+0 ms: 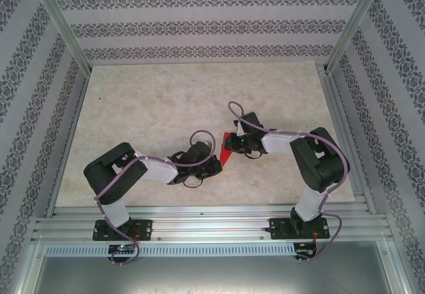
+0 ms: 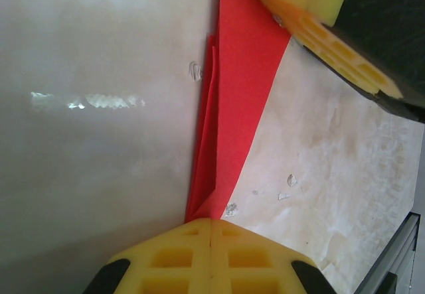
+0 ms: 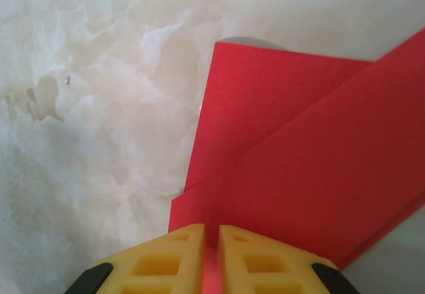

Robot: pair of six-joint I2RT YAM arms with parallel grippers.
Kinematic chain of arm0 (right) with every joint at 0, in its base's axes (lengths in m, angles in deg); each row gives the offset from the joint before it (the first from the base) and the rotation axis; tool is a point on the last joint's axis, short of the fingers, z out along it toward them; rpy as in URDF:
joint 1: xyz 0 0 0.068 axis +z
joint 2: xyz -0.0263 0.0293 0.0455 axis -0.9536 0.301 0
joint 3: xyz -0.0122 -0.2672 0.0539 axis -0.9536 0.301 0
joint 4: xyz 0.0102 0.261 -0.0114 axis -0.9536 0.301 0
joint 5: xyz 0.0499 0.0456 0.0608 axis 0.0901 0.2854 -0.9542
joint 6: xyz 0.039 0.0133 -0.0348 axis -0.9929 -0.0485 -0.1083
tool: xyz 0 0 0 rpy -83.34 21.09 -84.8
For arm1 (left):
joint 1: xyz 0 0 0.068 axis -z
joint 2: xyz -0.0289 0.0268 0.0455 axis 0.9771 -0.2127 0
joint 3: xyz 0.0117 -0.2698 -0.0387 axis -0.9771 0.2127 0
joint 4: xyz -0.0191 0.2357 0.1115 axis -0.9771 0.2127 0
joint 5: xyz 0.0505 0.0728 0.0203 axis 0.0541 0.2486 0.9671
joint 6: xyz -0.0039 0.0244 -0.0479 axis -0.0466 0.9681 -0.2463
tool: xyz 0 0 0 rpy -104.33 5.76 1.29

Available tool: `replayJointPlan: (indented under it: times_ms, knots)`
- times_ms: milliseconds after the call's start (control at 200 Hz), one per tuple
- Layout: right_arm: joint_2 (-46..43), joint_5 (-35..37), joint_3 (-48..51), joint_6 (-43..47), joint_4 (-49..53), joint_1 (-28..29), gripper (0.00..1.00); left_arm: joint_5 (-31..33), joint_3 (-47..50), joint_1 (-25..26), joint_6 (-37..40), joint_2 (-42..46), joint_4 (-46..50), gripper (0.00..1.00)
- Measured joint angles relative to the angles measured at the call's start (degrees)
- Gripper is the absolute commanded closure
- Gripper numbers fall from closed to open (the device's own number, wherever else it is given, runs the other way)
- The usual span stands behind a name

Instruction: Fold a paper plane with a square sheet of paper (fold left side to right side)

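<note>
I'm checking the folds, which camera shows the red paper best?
Right wrist view: the red paper shows broad, its layered folds sharp. The left wrist sees a narrow strip; the top view, a small patch.

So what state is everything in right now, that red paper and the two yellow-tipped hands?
Thin bright red paper sheet: folded into overlapping layers, creased, narrowing to a point.
Left hand: shut, pinching the paper's pointed tip.
Right hand: almost shut, over the paper's wider end.
</note>
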Motion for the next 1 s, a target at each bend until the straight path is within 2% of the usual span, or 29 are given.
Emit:
replayJointPlan:
  times_ms: [499,769,1004]
  knots:
    - [3.4,0.3,-5.7,5.8,4.1,-9.8,0.84,-0.2,0.2,0.0,0.0,0.0,-0.1,1.0]
    - [5.1,-2.1,-9.2,7.1,8.5,-11.0,0.83,-0.2,0.5,0.0,0.0,0.0,-0.7,1.0]
    - [-0.3,6.0,-9.6,9.0,12.2,-13.1,0.76,-0.2,0.6,0.0,0.0,0.1,-0.9,1.0]
